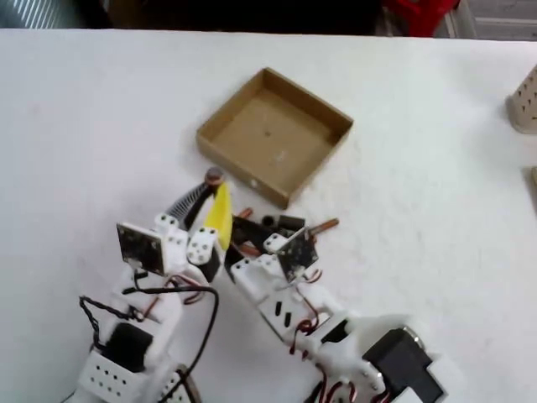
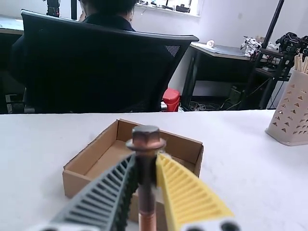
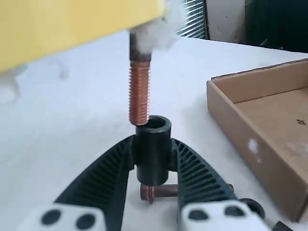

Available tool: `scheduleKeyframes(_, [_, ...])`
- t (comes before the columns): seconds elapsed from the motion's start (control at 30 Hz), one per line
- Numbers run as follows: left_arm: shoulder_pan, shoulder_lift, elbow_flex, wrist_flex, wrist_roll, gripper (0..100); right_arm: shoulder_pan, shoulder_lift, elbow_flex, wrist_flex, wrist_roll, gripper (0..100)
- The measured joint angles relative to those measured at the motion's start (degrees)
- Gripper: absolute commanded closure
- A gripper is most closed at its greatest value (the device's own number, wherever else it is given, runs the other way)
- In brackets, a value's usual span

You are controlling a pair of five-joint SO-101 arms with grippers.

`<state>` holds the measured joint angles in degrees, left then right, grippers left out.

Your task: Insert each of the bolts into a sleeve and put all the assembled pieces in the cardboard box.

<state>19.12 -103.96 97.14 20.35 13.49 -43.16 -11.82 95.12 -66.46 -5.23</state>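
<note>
the bolt's (image 2: 146,139) lower shank runs off the left wrist view's edge. in the right wrist view its head sits behind a yellow finger (image 3: 72,24) and a white blur. i cannot tell whether the threaded tip has entered the sleeve (image 3: 153,156) or only touches its rim. in the high view the left gripper covers the tips of the right gripper's (image 3: 152,144) fingers.

the left gripper (image 2: 146,159), one grey finger and one yellow, is clamped on the bolt just under its flanged head. the right gripper's black fingers squeeze the upright sleeve between them. the two meet at 7 o'clock of the box (image 1: 277,126), near its corner.

the high view adds a loose bolt (image 1: 324,226) at 5 o'clock of the box and spare sleeves (image 1: 291,222) at 6 o'clock. the right wrist view shows a second loose bolt (image 3: 161,190) lying on the table below the held sleeve.
</note>
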Motion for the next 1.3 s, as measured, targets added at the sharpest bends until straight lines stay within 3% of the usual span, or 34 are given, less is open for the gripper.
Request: scheduleKeyframes(1.3, [0.0,0.0,0.0,1.2,0.0,97,-1.7,-0.1,0.0,-0.4,0.1,98.2])
